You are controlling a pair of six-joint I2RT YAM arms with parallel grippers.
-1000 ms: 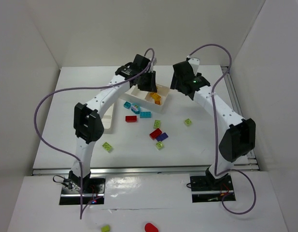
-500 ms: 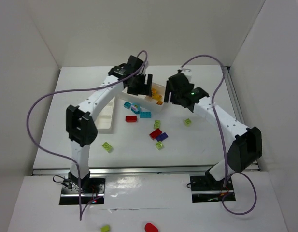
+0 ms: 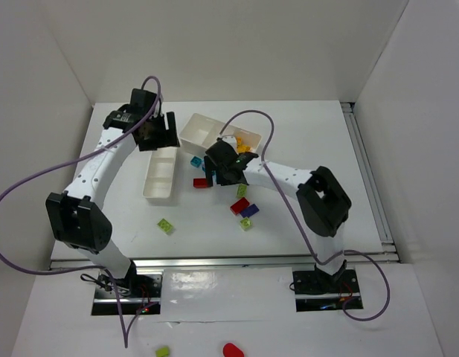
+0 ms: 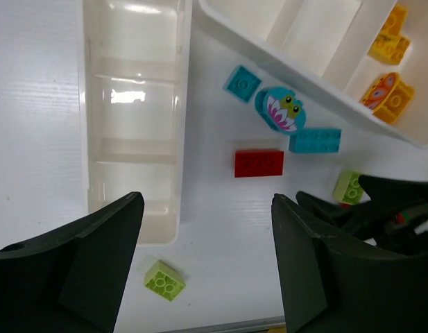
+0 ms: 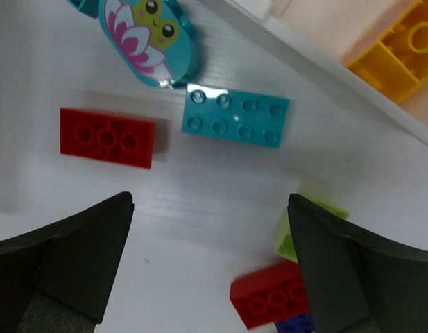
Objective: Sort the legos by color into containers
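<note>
Two white containers lie at the back: a narrow tray [image 3: 159,175] with nothing in it and a wider tray [image 3: 198,131] holding orange bricks [image 3: 245,146]. Loose legos lie in front: a cyan brick [image 5: 236,114], red bricks [image 5: 107,137] [image 5: 269,302], a purple one [image 3: 250,211], and lime ones [image 3: 165,226] [image 3: 246,224]. My right gripper [image 3: 228,169] [image 5: 210,208] hangs open just above bare table, between the red bricks and below the cyan one. My left gripper [image 3: 161,134] [image 4: 207,208] hovers open and empty high over the narrow tray's far end.
A cyan frog-and-flower piece [image 4: 281,109] and a small cyan square [image 4: 242,83] lie beside the wide tray's wall [image 4: 297,69]. In front of the arm bases lie a lime brick [image 3: 163,351] and a smooth red blob [image 3: 231,349]. White walls enclose the table.
The left arm swung left, away from the wide tray, and its gripper opened. The right arm came left and down over the loose bricks and opened wider.
</note>
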